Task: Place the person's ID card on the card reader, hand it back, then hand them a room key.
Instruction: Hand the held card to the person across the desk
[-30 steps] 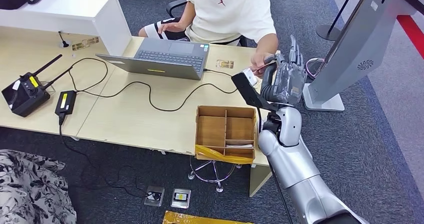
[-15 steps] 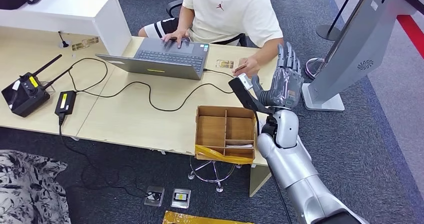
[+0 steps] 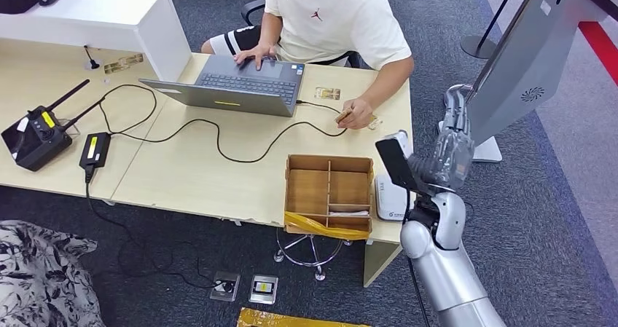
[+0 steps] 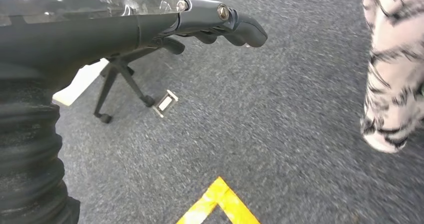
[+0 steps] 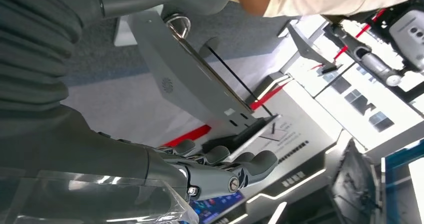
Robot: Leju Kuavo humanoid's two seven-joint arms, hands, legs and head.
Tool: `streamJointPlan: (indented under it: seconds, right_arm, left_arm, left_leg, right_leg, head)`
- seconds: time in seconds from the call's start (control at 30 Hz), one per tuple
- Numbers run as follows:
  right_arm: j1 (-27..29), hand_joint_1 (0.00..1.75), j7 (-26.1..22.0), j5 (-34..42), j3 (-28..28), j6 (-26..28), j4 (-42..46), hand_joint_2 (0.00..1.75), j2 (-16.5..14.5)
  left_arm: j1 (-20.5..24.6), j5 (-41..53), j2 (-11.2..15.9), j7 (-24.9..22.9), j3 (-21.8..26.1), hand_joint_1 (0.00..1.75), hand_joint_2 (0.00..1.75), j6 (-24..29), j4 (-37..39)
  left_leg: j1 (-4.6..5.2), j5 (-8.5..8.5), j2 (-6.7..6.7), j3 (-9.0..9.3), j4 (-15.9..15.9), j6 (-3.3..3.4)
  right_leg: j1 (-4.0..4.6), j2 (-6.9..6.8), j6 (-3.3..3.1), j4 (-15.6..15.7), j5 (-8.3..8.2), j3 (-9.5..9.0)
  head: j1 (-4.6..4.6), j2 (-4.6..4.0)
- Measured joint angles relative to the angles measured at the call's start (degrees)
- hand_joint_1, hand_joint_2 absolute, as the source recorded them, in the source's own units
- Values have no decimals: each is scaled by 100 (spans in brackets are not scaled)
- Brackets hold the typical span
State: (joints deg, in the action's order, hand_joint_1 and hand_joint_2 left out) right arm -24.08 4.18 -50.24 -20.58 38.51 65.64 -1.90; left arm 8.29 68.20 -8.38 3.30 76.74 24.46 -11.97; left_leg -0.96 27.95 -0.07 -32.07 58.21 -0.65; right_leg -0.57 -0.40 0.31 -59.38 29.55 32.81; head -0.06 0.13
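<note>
Card: a small tan ID card [image 3: 344,115] pinched in the person's hand [image 3: 355,114] resting on the desk [image 3: 182,174], at about 1 o'clock from the cardboard box.
Person: seated at 12 o'clock behind the desk in a cream T-shirt [image 3: 337,17], other hand on the laptop [image 3: 237,85].
Card reader: white unit [image 3: 390,196] on the desk's near right corner, just beside the box at its 3 o'clock, partly hidden by the robot's wrist.
Right hand: raised off the desk's right edge [image 3: 453,148], at 3 o'clock from the box and well apart from the person's hand; fingers extended side by side and holding nothing, as the right wrist view shows [image 5: 225,171].
Left hand: hangs low over the grey carpet [image 4: 220,22], fingers lightly curled with nothing in them.
Box: open cardboard divider box [image 3: 329,193] with yellow tape on its near edge, a pale slip lying in one near compartment.
Kiosk: slanted grey stand [image 3: 521,65] at 3 o'clock, beyond the right hand.
Other desk items: black cable [image 3: 218,134], power brick [image 3: 95,149], black radio unit [image 3: 38,136] at 9 o'clock.
</note>
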Motion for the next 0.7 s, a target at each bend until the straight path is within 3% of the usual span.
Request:
streamJointPlan:
  seconds: [0.2, 0.33, 0.5, 0.7]
  right_arm:
    - [1124, 0, -490, 1104, 1047, 0, 876, 175, 320]
    - [1638, 0, -435, 1822, 1743, -1, 901, 175, 576]
    - [1787, 0, -588, 2426, 2274, -6, 195, 175, 730]
    - [1697, 0, -606, 2656, 2622, -9, -1286, 175, 714]
  left_arm:
    - [7, 204, -49, -121, 306, 0, 175, 0, -227]
    - [8, 337, -118, -255, 381, 0, 175, 0, -433]
    - [34, 481, -268, -669, 382, 0, 175, 0, -756]
    - [42, 414, -410, -788, 382, 0, 175, 0, -1012]
  left_leg:
    - [1, 3, 1, 3, -1, 2]
    - [4, 3, 3, -1, -1, 3]
    - [5, 2, 14, 2, -2, 3]
    - [3, 2, 11, -1, -2, 4]
  right_leg:
    - [-1, 1, 2, 7, 1, -6]
    - [-5, 0, 3, 7, 0, -6]
    - [-6, 11, 6, 6, -4, -5]
    - [-5, 10, 6, 6, -3, -4]
  head:
    - [-1, 0]
    - [0, 0]
    - [-2, 0]
    - [-2, 0]
